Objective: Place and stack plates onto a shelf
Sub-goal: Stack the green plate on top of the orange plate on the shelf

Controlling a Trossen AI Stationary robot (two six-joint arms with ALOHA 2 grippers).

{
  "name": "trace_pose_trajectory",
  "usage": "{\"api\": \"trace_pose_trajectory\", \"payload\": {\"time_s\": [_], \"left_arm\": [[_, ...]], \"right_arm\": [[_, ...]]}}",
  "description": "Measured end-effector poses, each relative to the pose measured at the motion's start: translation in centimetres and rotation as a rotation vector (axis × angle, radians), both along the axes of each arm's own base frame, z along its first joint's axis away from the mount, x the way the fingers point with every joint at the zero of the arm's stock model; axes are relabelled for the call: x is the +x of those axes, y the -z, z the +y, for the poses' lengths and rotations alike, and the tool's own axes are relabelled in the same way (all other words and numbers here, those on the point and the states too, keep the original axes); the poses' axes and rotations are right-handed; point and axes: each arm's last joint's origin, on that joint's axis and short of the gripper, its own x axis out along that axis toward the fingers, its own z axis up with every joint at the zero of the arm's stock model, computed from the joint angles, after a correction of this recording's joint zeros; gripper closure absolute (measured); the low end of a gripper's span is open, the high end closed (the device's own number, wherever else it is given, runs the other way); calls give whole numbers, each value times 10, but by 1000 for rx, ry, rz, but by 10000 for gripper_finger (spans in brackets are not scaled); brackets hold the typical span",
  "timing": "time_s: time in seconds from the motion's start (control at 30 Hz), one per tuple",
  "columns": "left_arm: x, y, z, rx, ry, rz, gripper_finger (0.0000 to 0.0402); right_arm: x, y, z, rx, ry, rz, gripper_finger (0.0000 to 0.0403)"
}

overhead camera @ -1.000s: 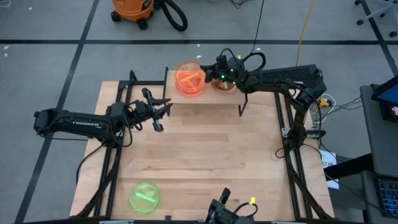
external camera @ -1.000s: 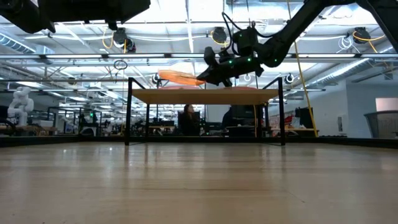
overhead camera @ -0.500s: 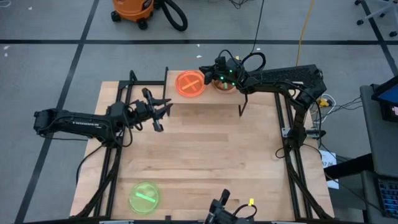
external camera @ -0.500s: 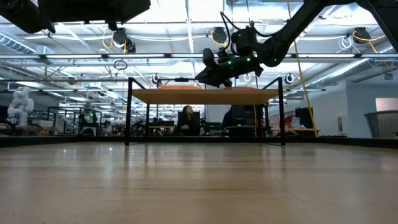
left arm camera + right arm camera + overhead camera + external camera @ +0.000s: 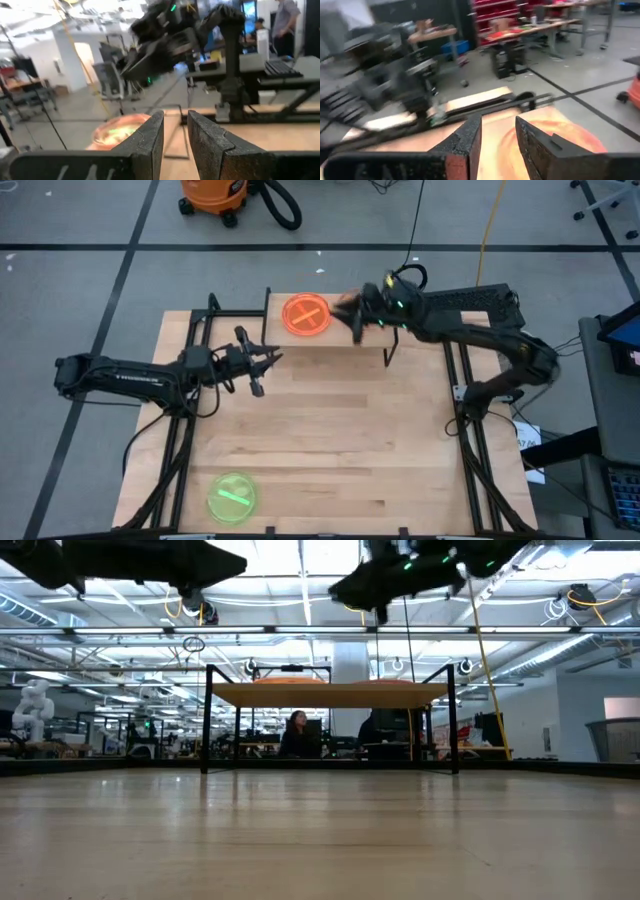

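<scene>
An orange plate (image 5: 306, 314) lies flat on the left part of the shelf (image 5: 322, 340), a light-wood board on black legs at the table's far edge. In the low view the plate (image 5: 290, 679) shows edge-on on the shelf (image 5: 330, 695). Another orange-pink plate rests on the shelf's right part, mostly hidden from above by my right gripper (image 5: 352, 316). That gripper (image 5: 497, 122) hovers open and empty above the shelf. A green plate (image 5: 232, 496) lies on the table's near left. My left gripper (image 5: 266, 361) waits open over the table, left of the shelf.
Black frame rails (image 5: 190, 370) run along the table's left and right sides. The middle of the wooden tabletop (image 5: 340, 440) is bare. An orange shop vacuum (image 5: 215, 195) stands on the floor beyond the far edge. People (image 5: 298, 732) sit in the room behind the shelf.
My right gripper held the orange plate tilted over the shelf's left part. The plate came down flat on the shelf and the gripper let go. It has since risen and moved toward the table's near side. The plate stays where it was laid.
</scene>
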Motion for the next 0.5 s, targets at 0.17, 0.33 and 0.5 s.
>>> {"api": "trace_pose_trajectory", "payload": {"time_s": [0.17, 0.33, 0.5], "left_arm": [[9, -13, -9, -65, 50, 108, 307], [21, -21, -21, -82, 95, 256, 307], [31, -11, -39, -106, 166, 412, 307]], "right_arm": [[-33, 2, 55, -44, -21, -13, 302], [-63, 24, 87, -30, -35, -86, 302], [-85, 49, 106, 10, -88, -200, 302]]}}
